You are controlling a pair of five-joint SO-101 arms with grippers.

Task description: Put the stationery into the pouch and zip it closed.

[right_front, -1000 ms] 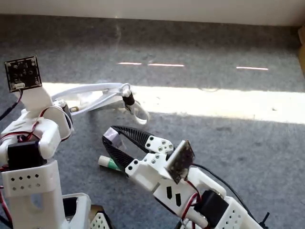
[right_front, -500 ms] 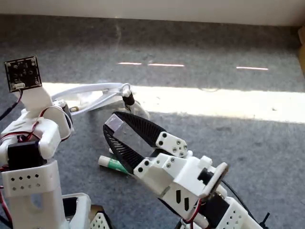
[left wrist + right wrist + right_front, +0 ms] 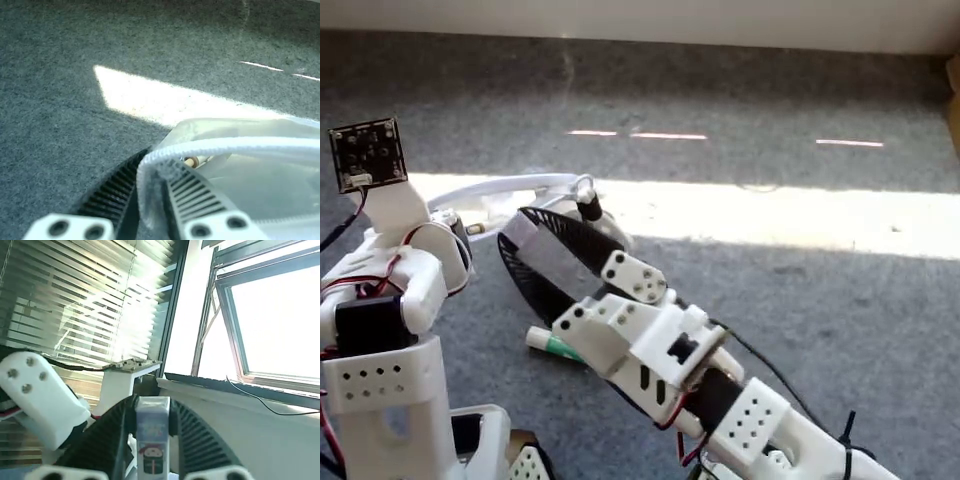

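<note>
The clear pouch with a white zipper rim lies on the grey carpet beside the left arm. My left gripper is shut on the pouch rim, holding the mouth up. My right gripper is shut on a small pale eraser block, and the block sits upright between its black fingers. In the high view the block is still held high, short of the pouch mouth, near the black zipper pull. A green and white pen lies on the carpet under the right arm.
A bright sun strip crosses the carpet behind the pouch. The left arm's white body stands at the near left. The right wrist view faces a window and blinds.
My right gripper has swung left and away from me, carrying the block up towards the pouch mouth, and its wrist has rolled over. The left arm and pouch have stayed put.
</note>
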